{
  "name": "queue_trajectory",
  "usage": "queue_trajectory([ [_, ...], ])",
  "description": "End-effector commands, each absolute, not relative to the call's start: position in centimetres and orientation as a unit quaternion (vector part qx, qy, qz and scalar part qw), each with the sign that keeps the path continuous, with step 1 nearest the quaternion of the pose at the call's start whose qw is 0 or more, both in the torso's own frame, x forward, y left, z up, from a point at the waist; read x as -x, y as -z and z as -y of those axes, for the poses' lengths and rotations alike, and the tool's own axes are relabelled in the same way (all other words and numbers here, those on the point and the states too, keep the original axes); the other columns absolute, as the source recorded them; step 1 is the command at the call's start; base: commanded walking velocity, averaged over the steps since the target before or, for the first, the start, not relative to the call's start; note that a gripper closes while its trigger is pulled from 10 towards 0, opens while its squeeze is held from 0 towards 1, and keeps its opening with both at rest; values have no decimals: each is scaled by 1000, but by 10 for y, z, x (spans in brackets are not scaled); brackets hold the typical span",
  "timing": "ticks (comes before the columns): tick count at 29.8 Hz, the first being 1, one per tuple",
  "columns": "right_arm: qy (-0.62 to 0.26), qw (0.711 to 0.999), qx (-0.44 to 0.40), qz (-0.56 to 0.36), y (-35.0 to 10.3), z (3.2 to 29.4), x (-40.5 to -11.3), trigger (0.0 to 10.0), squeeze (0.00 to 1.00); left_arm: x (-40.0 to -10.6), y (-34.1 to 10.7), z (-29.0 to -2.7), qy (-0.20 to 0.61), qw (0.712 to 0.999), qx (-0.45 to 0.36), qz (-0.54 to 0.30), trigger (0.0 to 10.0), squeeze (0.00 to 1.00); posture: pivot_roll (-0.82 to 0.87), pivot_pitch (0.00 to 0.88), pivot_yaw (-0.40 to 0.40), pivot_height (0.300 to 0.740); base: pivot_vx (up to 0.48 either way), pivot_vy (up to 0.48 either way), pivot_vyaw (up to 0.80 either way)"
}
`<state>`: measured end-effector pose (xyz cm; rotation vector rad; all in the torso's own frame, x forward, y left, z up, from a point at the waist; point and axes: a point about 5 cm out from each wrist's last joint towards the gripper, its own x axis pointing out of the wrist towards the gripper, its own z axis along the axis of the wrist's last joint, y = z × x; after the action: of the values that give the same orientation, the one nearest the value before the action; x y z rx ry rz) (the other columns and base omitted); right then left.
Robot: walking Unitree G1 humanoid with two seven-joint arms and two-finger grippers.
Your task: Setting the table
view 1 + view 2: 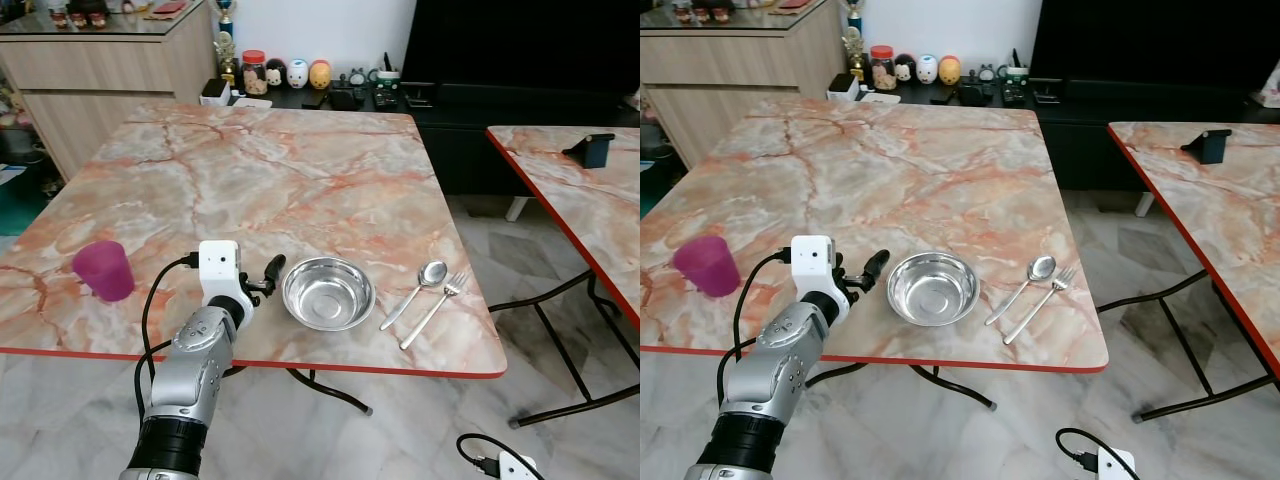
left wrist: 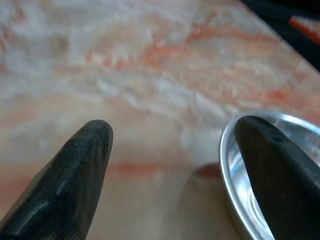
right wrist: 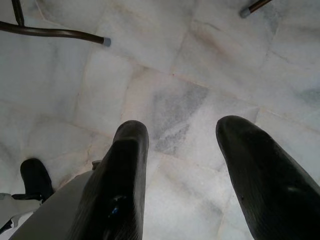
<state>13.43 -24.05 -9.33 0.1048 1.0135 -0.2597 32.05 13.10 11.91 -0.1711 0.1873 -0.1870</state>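
A steel bowl [image 1: 328,292] sits near the front edge of the marble table [image 1: 280,170]. To its right lie a spoon [image 1: 417,290] and a fork [image 1: 436,307] side by side. A purple cup [image 1: 103,269] stands at the front left. My left gripper [image 1: 268,277] is open just left of the bowl, low over the tabletop, with nothing between its fingers; one finger [image 2: 280,175] overlaps the bowl's rim [image 2: 232,185] in the left wrist view. My right gripper [image 3: 182,150] hangs open over the floor, idle.
A second marble table [image 1: 580,190] with a dark phone stand [image 1: 595,150] is at the right. A wooden cabinet [image 1: 100,70] and a low black unit with jars and figurines [image 1: 290,75] line the back wall. Marble floor lies between the tables.
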Motion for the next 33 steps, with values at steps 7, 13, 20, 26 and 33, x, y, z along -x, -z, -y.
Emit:
queue_trajectory([
  [7,126,866,-50,-482,93,241,-134,10000,0,-325,-132,-113,135,979,78,-130,10000,0,106,0,-36,740,0,0,0],
  [13,124,866,-50,-482,93,241,-134,10000,0,-325,-135,-112,141,977,82,-140,10000,0,106,0,-35,740,0,0,0],
  [20,124,866,-50,-483,93,240,-134,10000,0,-322,-127,-108,145,974,59,-164,10000,0,107,0,-35,740,0,0,0],
  [26,122,865,-50,-483,94,240,-133,10000,0,-321,-124,-103,156,971,42,-175,10000,0,104,0,-34,740,0,0,0],
  [33,122,865,-50,-484,94,240,-133,10000,0,-321,-121,-103,156,971,16,-180,10000,0,104,0,-34,740,0,0,0],
])
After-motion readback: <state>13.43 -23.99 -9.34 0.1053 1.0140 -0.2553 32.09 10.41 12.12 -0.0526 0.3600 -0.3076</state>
